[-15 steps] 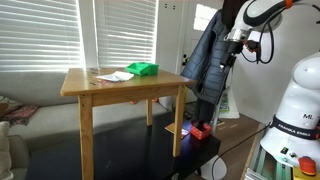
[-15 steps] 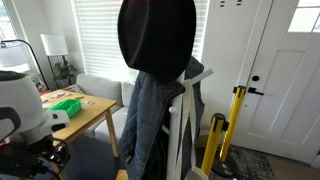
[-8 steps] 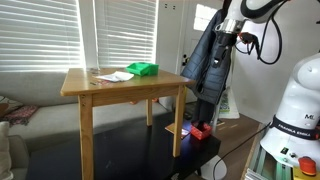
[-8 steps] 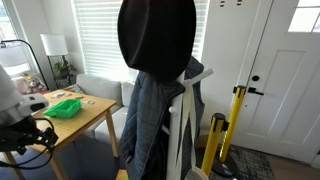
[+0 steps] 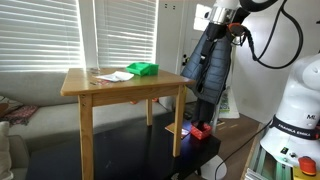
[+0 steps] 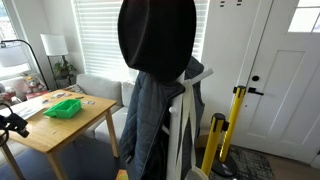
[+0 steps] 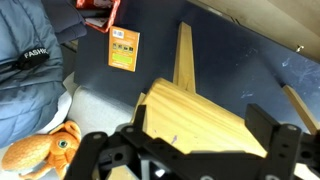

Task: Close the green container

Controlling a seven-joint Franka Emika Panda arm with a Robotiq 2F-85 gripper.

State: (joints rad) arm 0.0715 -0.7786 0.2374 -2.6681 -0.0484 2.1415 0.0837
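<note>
So the green container (image 5: 142,69) sits on top of the table (image 5: 120,92), toward the table's window-side edge and just beside some flat white papers (image 5: 113,76). In an exterior view the container (image 6: 67,107) looks like a shallow bright green box near the middle of the table top, but it's too small to say how its flap lies.

The claw (image 7: 180,140) is nowhere near it. In the wrist view it's spread wide with nothing between the fingers (image 7: 275,140). It's looking down on a corner of the table from above, with one table leg (image 7: 183,55) running down to the dark surface. The container doesn't show up in that view at all.

In an exterior view the arm (image 5: 225,12) is high up and well off to the side of the table, over by a dark jacket (image 5: 212,60) hanging beyond the table's end. The white robot base (image 5: 298,105) is farther out still.

Down below the table's corner, the wrist view catches an orange plush toy (image 7: 35,150), an orange booklet (image 7: 124,48) on the dark surface, and a blue-grey jacket (image 7: 30,55) at the edge.
</note>
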